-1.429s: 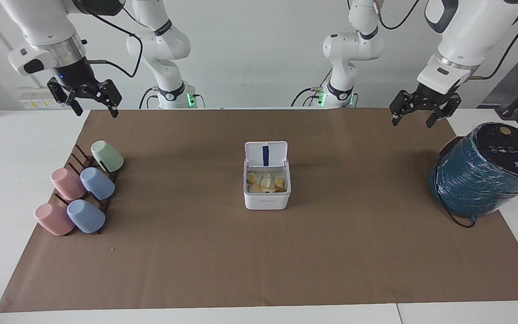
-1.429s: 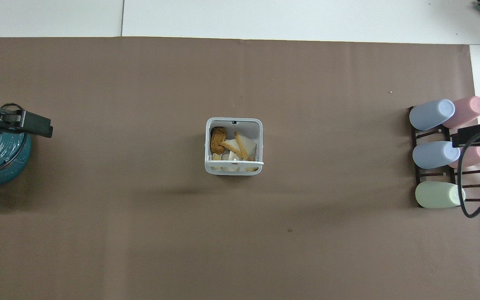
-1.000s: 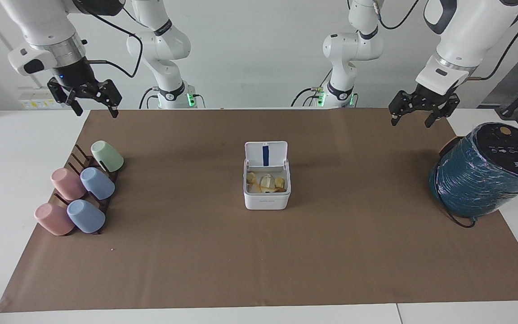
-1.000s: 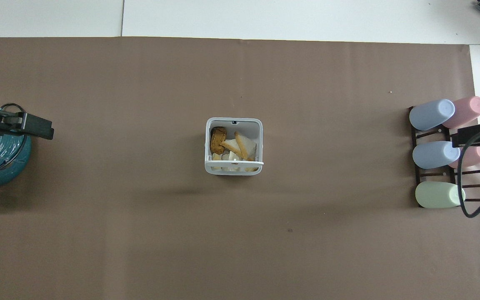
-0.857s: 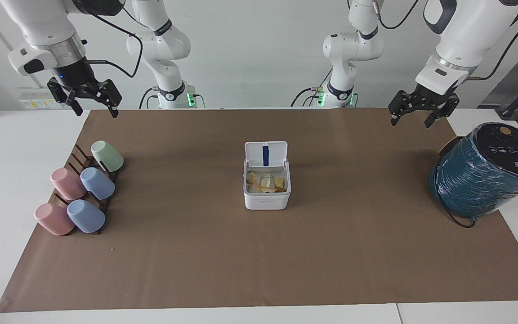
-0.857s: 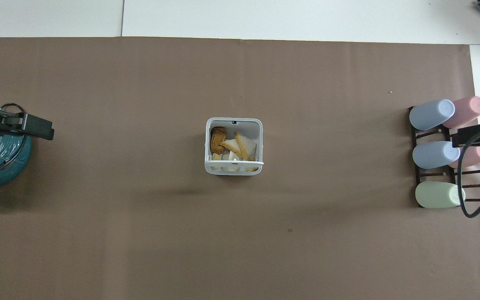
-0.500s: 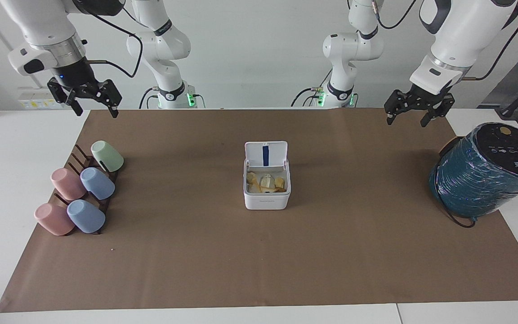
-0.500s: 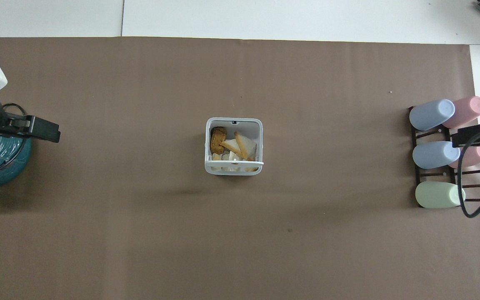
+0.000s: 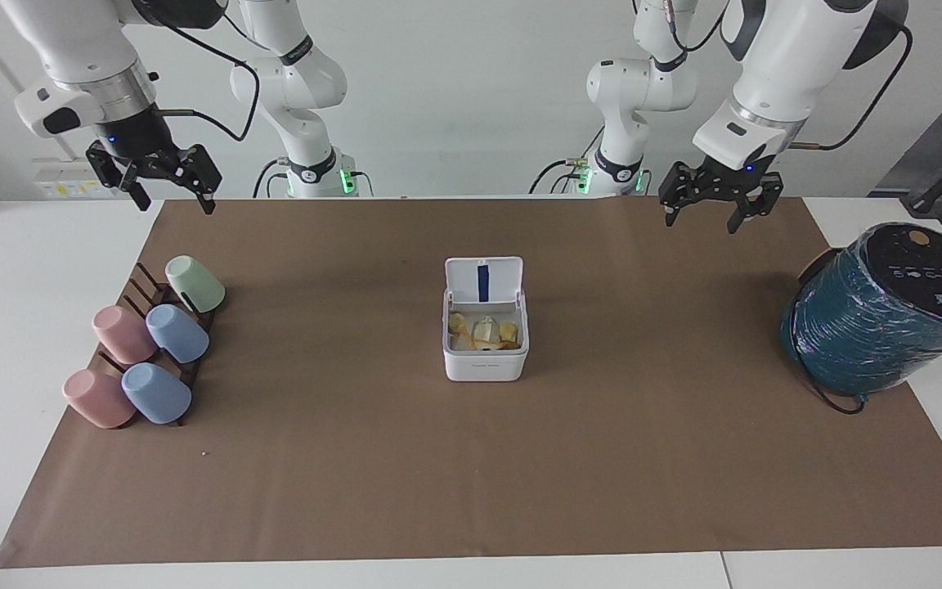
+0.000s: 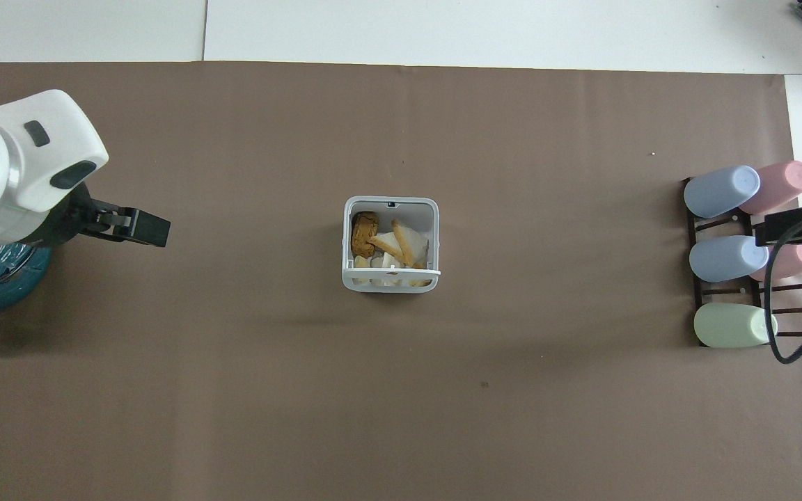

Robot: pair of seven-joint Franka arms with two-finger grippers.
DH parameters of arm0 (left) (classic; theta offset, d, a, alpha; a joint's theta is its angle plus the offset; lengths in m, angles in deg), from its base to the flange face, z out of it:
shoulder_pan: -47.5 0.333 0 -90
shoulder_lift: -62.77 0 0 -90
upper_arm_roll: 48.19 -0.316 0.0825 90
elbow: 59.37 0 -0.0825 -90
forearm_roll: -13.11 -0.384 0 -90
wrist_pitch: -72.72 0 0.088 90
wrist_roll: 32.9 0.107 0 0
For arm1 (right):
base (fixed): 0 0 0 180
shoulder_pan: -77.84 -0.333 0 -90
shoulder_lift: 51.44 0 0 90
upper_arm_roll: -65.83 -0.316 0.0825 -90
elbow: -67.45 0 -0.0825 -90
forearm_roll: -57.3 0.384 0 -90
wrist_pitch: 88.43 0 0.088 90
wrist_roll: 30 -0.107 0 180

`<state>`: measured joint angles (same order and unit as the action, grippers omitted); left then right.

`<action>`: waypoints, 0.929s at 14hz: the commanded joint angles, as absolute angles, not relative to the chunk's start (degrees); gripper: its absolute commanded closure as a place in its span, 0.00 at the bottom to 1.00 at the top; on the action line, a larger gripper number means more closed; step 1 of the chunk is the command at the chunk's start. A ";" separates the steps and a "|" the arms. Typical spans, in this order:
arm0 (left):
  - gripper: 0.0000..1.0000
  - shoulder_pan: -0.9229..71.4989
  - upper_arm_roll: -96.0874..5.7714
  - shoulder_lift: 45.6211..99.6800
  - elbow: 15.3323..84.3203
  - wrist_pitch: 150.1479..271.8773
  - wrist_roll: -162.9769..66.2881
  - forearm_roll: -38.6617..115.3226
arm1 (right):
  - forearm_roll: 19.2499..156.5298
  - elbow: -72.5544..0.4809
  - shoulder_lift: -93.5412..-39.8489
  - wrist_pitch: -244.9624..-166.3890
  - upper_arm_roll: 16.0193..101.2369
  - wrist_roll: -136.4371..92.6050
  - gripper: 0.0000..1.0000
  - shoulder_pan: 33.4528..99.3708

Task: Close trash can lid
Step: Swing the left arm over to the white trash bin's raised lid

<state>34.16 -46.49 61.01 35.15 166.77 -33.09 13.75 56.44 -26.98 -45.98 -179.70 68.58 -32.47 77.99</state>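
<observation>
Trash can (image 9: pixel 485 348) — small white rounded plastic cube, mid-desk on brown paper (image 9: pixel 471 458), scraps inside. Lid (image 9: pixel 484 281) upright at hinge on robot-side edge, blue stripe on inner face. Left end effector (image 9: pixel 716 204) raised over paper, fingers spread, empty. Right end effector (image 9: pixel 167 182) waits above cup rack (image 9: pixel 162 327), fingers apart, empty. Likely risk: sideways push on smooth, light box — slides or tips rather than lid folding.

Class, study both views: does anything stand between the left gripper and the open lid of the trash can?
Nothing visible does. The left gripper hangs open over bare brown paper, and only that paper lies between it and the upright lid of the trash can.
</observation>
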 commanded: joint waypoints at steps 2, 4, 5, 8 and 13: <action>0.00 27.92 -47.22 55.91 44.41 172.12 -35.10 13.02 | 57.39 -27.82 -44.94 -179.13 68.82 -31.32 0.00 77.92; 0.00 24.41 -47.13 56.00 46.09 173.52 -37.54 13.02 | 57.39 -27.82 -44.94 -179.13 68.82 -31.32 0.00 77.92; 0.12 22.82 -47.13 56.00 46.71 174.83 -39.04 13.02 | 57.39 -27.82 -44.94 -179.13 68.82 -31.32 0.00 77.92; 0.77 18.43 -47.13 56.70 48.55 177.13 -42.46 13.02 | 57.39 -27.82 -44.94 -179.13 68.82 -31.32 0.00 77.92; 1.00 11.66 -47.13 58.72 50.05 181.78 -46.69 12.84 | 57.39 -27.82 -44.94 -179.13 68.82 -31.32 0.00 77.92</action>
